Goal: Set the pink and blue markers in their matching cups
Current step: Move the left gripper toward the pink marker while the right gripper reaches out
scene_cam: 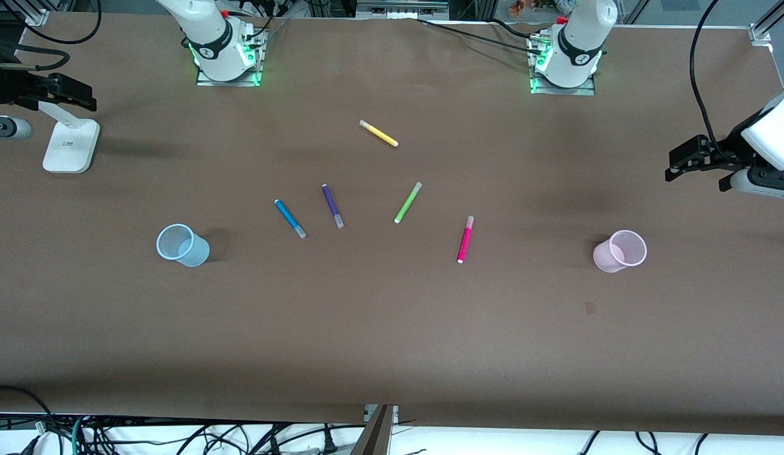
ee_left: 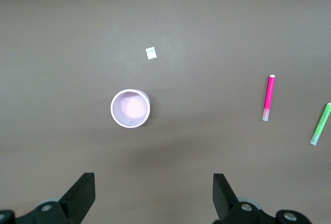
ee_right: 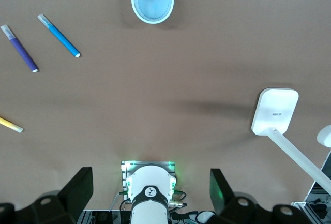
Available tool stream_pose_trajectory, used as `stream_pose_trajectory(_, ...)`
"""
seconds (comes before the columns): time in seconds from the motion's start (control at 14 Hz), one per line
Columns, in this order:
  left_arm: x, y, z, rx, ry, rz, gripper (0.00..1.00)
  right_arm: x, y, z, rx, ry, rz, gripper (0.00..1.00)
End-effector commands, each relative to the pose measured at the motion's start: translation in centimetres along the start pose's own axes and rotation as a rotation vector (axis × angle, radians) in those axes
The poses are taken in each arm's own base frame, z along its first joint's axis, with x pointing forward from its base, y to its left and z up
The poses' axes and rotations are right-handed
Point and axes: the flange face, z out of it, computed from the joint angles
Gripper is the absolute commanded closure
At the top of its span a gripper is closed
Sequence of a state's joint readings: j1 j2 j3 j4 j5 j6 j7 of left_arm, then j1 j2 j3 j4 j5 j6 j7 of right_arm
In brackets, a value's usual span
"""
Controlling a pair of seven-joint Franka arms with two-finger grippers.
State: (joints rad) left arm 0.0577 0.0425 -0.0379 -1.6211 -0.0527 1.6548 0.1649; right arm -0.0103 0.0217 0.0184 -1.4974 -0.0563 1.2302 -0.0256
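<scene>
Both grippers [scene_cam: 682,165] [scene_cam: 63,95] open, raised; markers [scene_cam: 465,239] [scene_cam: 290,218] outside cups [scene_cam: 620,251] [scene_cam: 182,244].

A robotics lab. Two Franka arm bases [scene_cam: 224,47] are bolted to a brown-covered table [scene_cam: 392,341], with aluminium framing [scene_cam: 401,7] at one edge. Loose cables [scene_cam: 177,436] tangle under the other edge.

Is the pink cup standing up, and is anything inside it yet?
Upright and empty: the pink cup shows only its bare bottom through the open rim, and the pink marker lies on the table.
</scene>
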Motion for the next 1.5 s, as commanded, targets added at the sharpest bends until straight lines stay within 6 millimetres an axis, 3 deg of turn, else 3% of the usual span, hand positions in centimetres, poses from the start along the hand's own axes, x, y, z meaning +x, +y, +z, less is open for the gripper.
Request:
stream_pose_trajectory(0.0,-0.9,-0.8,-1.3,-0.012,-0.002,0.005,0.00,0.1,0.1,-0.6,-0.012,0.008,0.013,0.00)
stream_pose_trajectory(0.29,-0.9,-0.7,-1.3,-0.011,-0.007,0.006,0.00,0.1,0.2,-0.5,-0.010,0.008,0.014,0.00)
stream_pose_trajectory(0.5,-0.2,0.6,-0.1,-0.015,-0.017,0.017,0.00,0.2,0.2,-0.5,-0.009,0.006,0.013,0.00)
stream_pose_trajectory(0.86,4.8,8.4,8.9,-0.058,-0.049,0.093,0.00,0.5,0.3,-0.4,-0.007,0.017,0.015,0.00)
stream_pose_trajectory(1.0,6.0,12.9,12.8,-0.081,-0.025,0.030,0.00,1.8,0.0,0.3,-0.007,0.023,0.010,0.00)
stream_pose_trajectory(1.14,5.5,16.5,18.0,-0.100,0.015,0.016,0.00,3.7,-0.7,2.1,-0.007,-0.011,-0.004,0.00)
stream_pose_trajectory(1.21,4.9,17.4,20.8,-0.107,0.018,0.023,0.00,4.8,-1.0,3.3,-0.005,-0.035,-0.011,0.00)
stream_pose_trajectory(1.43,3.5,20.6,26.5,-0.117,0.012,0.029,0.00,8.3,-3.1,6.3,0.065,-0.042,-0.050,0.00)
